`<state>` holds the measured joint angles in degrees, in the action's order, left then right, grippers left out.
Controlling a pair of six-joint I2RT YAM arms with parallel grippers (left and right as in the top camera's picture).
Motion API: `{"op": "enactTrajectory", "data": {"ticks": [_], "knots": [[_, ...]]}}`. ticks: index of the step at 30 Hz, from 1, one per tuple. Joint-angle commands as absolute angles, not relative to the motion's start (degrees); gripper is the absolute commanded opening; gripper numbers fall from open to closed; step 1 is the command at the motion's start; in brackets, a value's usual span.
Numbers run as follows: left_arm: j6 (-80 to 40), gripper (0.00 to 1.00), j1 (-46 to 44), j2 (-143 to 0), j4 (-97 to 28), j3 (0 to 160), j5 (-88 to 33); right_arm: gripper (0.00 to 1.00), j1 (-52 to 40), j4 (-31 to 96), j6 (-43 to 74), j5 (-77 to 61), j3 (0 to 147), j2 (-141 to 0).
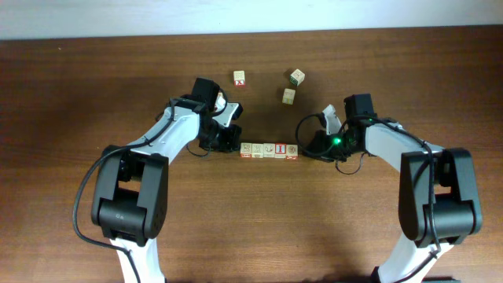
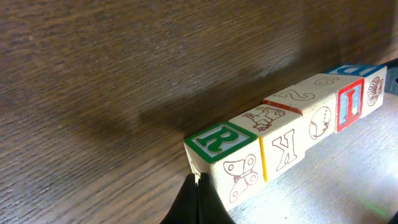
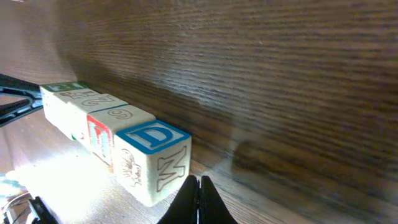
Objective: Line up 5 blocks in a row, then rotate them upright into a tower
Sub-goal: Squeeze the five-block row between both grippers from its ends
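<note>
Overhead, the five blocks (image 1: 269,150) lie in one row on the desk (image 1: 251,228), long axis running side to side. The left tool (image 1: 235,146), clenched empty, sits just beside the R end; the right tool (image 1: 306,149), clenched empty, is equally near the D end.

row of blocks (image 1: 269,150) between left tool (image 1: 235,145) and right tool (image 1: 306,149)

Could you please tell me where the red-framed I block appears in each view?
Overhead: I block, centre, fourth from the row's picture-left end.
Left wrist: upper right, second from the far end.
Right wrist: left of centre, second from the near end.
Shared landmark: the blue D block, touching it at the row's end.
</note>
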<state>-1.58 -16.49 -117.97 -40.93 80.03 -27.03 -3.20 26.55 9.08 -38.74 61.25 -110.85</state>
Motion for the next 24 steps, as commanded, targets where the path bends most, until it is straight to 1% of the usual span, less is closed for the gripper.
{"op": "enactTrajectory", "data": {"ticks": [1, 18, 24], "knots": [[-2.17, 0.00, -16.78, -118.34, -40.80, 79.85, -28.10, 0.04, -3.81, 25.89, 8.99, -40.51, 60.90, -111.18], [-2.17, 0.00, -16.78, -118.34, -40.80, 79.85, -28.10, 0.04, -6.04, 24.84, 8.58, -40.73, 60.93, -111.18], [-2.17, 0.00, -16.78, -118.34, -40.77, 79.85, -28.12, 0.04, -6.04, 24.80, 8.69, -44.64, 60.99, -111.18]]}}
